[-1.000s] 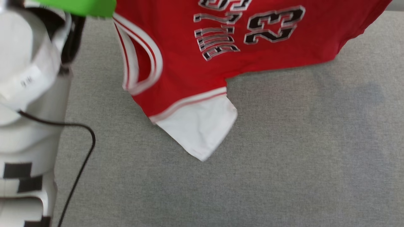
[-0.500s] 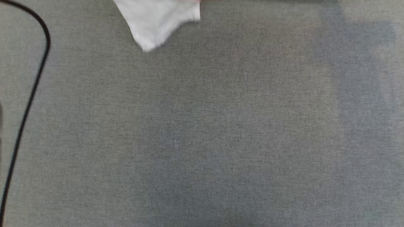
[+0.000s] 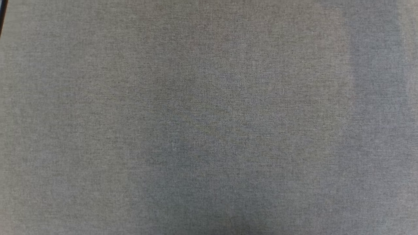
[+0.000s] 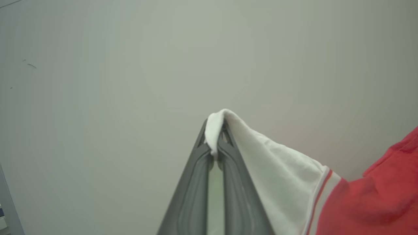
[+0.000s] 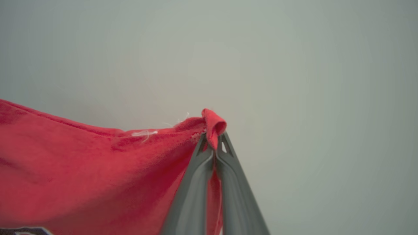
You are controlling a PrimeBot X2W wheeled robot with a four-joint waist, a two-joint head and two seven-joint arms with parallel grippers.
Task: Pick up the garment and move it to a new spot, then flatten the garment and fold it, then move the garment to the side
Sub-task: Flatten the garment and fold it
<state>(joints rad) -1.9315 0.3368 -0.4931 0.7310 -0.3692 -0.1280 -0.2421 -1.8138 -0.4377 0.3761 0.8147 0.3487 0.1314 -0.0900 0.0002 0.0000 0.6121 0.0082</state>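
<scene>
In the left wrist view my left gripper [image 4: 215,143] is shut on the white sleeve edge of the garment [image 4: 369,202], whose striped trim and red body hang off to the right. In the right wrist view my right gripper [image 5: 214,138] is shut on a red corner of the garment [image 5: 81,169], and the cloth spreads away to the left. Behind both grippers stands a plain pale wall.
The head view looks down on a grey fabric surface [image 3: 209,117] with soft shadows at the centre and right. A bit of black cable [image 3: 2,13] shows at the top left corner.
The head view has swung so that the garment, the pale left arm and most of the cable have slid up out of it. Only grey fabric is left.
</scene>
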